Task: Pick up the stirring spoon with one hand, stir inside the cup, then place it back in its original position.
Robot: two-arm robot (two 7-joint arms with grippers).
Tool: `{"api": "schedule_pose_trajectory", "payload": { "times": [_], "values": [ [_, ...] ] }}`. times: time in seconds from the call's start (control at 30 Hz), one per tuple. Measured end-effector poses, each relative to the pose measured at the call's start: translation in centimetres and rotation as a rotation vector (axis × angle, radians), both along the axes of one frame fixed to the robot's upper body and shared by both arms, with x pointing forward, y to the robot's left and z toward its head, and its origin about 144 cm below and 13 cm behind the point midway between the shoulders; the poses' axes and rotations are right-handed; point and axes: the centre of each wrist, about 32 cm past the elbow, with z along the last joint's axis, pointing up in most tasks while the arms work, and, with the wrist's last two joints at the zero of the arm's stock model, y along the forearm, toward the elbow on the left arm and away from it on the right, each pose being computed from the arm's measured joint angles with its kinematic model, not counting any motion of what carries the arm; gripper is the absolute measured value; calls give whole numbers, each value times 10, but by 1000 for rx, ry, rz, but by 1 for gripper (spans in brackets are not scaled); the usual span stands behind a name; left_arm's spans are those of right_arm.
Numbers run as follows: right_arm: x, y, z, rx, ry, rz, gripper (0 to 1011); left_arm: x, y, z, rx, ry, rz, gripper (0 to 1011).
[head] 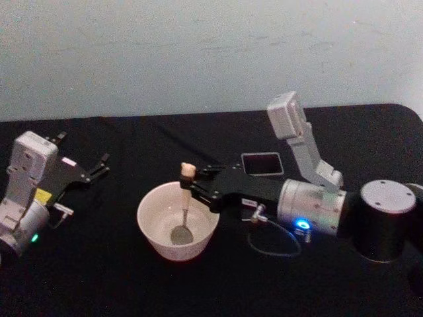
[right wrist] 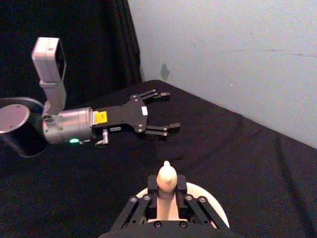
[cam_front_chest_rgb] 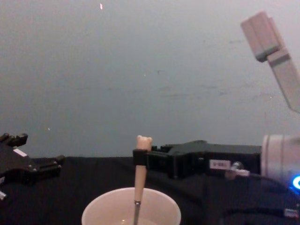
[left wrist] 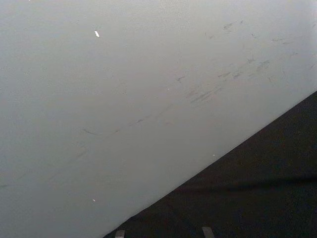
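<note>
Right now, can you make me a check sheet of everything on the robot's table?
Surface: table covered in black cloth.
Job's things: stirring spoon stands upright with its bowl down inside the cup; dark square holder sits behind, with nothing in it.
Clutter: nothing seen.
End effectors: right end effector is shut on the spoon's handle, just under the bear head; left end effector is open and idle, off to the left.
Cables: thin grey cable loops on the cloth by the right wrist.
Surroundings: pale wall behind the table.
</note>
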Motion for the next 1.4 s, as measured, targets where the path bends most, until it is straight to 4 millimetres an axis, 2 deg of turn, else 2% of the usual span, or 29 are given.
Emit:
{"api": "schedule_pose_trajectory", "payload": {
  "times": [0.37, 0.53, 0.77, 1.1, 1.4],
  "values": [
    [17, 27, -1, -8, 2, -63, 218, 0, 0, 0, 0, 0, 0, 1001],
    [26, 28, 1, -3, 0, -98, 218, 0, 0, 0, 0, 0, 0, 1001],
    [31, 15, 3, -6, -4, -134, 218, 0, 0, 0, 0, 0, 0, 1001],
    [18, -16, 5, -10, 14, -106, 218, 0, 0, 0, 0, 0, 0, 1001],
    [10, -22, 8, 14, 73, -65, 218, 0, 0, 0, 0, 0, 0, 1001]
  ]
}}
